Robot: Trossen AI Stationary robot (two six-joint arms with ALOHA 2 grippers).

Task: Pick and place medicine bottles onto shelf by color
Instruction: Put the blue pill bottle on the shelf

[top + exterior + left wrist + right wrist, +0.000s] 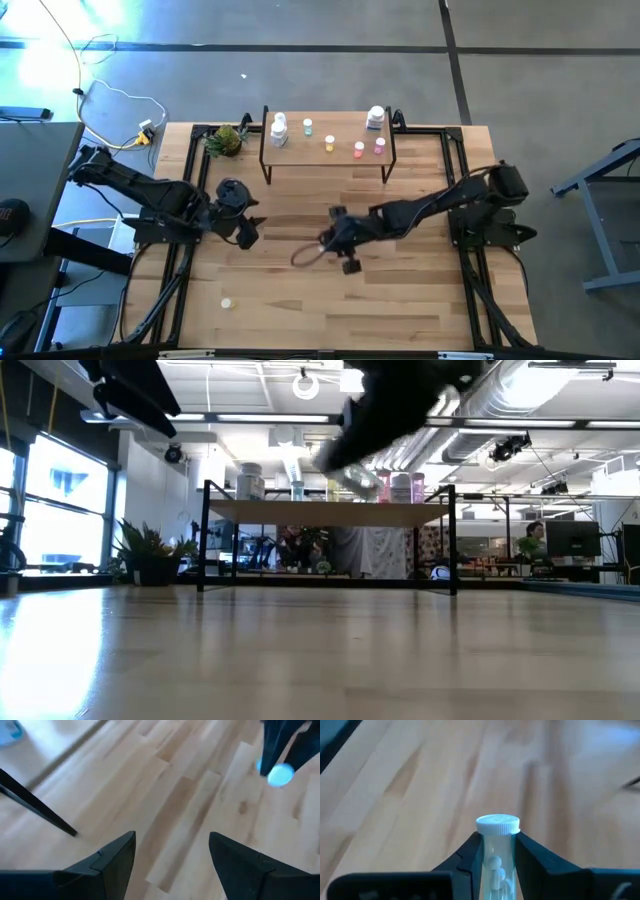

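Note:
My right gripper point(332, 238) is over the middle of the table, shut on a small clear bottle with a pale blue-white cap point(498, 851). The bottle also shows in the left wrist view point(280, 774). My left gripper point(172, 840) is open and empty at the table's left point(248, 230). The shelf point(328, 160) stands at the far edge. On it are three larger white bottles point(279, 128) point(375, 117), a green-blue one point(308, 126), a yellow one point(330, 143) and two pink ones point(359, 149). A small pale yellow bottle point(228, 301) lies on the table near the front left. My right gripper pinches the bottle's clear body point(496, 865) between its two fingers, just below the cap point(498, 824). The bottle lies along the fingers, and its cap sticks out past the fingertips. In the low view the bottle point(354, 480) is clear of the table.
A green leafy plant point(226, 140) stands at the far left, beside the shelf. Black frame rails point(190, 190) run along the table's left and right sides. Bare tabletop lies between the grippers and the shelf's legs.

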